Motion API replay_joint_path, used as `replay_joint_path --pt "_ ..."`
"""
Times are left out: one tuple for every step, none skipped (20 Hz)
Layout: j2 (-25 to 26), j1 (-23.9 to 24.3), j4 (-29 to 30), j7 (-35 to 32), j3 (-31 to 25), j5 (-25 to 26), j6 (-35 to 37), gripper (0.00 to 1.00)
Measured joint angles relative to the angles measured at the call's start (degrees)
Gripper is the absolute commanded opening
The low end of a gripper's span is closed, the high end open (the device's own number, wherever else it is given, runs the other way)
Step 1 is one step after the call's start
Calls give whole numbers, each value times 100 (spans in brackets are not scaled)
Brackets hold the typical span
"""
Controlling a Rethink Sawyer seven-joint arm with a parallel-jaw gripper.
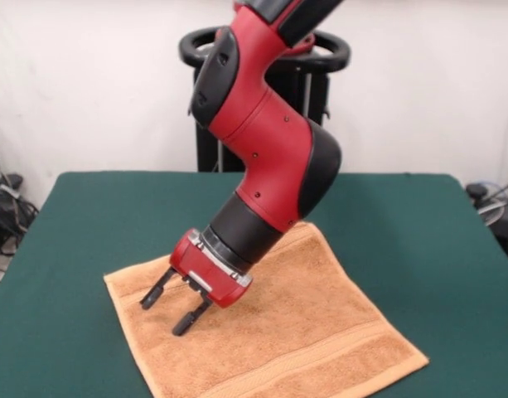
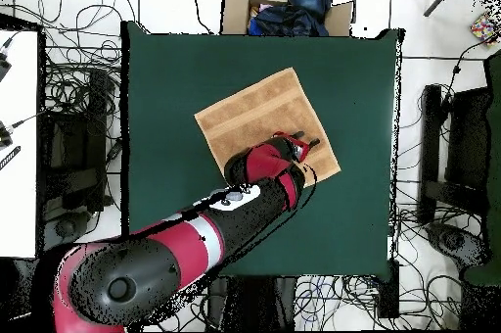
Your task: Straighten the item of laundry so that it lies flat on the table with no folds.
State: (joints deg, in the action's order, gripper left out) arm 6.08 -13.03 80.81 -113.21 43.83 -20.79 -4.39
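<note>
Towel (image 1: 320, 332) spread flat on the green bench (image 1: 419, 240), set at an angle to the bench edges, toward the front-view near side and roughly mid-width. No folds visible; woven band (image 1: 320, 355) running parallel to the near right edge. Arm (image 1: 270, 157) slanting down over the towel's left part in the front view. Tool (image 1: 169, 308) tilted, pointing down toward the towel's left corner, fingers (image 1: 152, 296) spread apart with nothing between them, tips close above or just touching the cloth; contact impossible to tell. From overhead, tool (image 2: 305, 142) over the towel (image 2: 254, 114) near its right edge. Cardboard box (image 2: 284, 6) with dark cloth just beyond the bench's top edge in the overhead view.
</note>
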Motion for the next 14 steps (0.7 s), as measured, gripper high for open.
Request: replay_joint_path --pt "1 9 -4 0 0 0 0 100" --pt "1 12 -5 0 0 0 0 100" --pt "2 11 -5 0 0 0 0 100" --pt "2 11 -5 0 1 0 0 100" --pt "2 11 -5 0 0 -11 4 100" --pt "2 11 -5 0 0 -17 10 100" --pt "2 11 -6 0 0 -20 15 100" --pt "1 11 -7 0 1 -32 33 100" --pt "0 12 -12 -1 0 -47 57 100" --pt "-2 15 -17 -1 0 -58 77 100" --pt "-12 36 -37 -1 -1 -61 142 100" --pt "-15 48 -47 -1 -1 -61 168 100" --pt "-24 87 -78 -1 -1 -61 244 100" --pt "-29 113 -96 -1 0 -61 288 100"
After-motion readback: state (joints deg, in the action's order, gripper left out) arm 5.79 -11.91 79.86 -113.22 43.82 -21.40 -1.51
